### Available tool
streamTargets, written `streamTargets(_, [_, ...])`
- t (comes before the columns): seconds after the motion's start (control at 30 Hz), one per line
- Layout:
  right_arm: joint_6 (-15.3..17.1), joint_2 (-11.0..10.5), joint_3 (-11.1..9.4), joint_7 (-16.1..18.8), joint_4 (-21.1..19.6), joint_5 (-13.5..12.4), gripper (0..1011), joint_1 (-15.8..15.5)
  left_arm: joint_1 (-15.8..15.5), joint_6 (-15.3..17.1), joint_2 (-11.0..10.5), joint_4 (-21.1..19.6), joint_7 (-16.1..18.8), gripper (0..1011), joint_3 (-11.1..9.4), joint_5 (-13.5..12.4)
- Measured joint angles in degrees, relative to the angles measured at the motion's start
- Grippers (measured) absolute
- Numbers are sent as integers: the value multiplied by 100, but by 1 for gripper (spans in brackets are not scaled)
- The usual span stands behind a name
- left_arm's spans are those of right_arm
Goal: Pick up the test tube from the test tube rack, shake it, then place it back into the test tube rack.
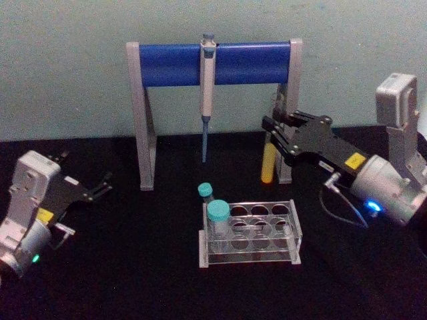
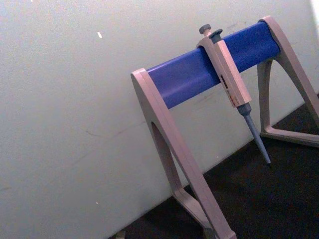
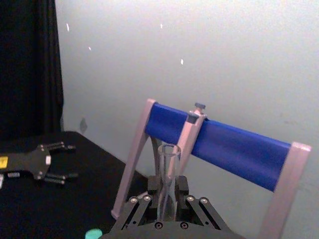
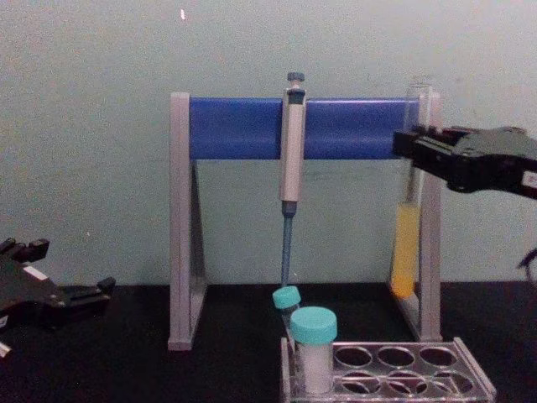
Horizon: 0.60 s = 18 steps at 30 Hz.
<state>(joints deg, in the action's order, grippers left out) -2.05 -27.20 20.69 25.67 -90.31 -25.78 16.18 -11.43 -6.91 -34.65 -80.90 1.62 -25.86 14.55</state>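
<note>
Test tube (image 4: 405, 243) upright beyond the rack (image 1: 250, 257) — pinched by right tool (image 4: 413, 149); left tool (image 1: 93, 179) wide, parked.

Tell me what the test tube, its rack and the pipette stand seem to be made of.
The test tube, held by the right tool: probably glass; clear, yellow liquid shows through.
The test tube rack: likely clear hard plastic; the table shows through it.
The pipette stand: matte grey legs, blue bar; plastic or painted metal, unclear.
The left tool idles at left.
</note>
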Motion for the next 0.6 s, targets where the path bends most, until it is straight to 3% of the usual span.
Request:
streamTargets(0.4, [506,-435,-153,78,-716,-31,230,-511,0,0,0,0,0,1001,0,0])
streamTargets(0.6, [560,-353,-40,277,-721,-275,232,-497,0,0,0,0,0,1001,0,0])
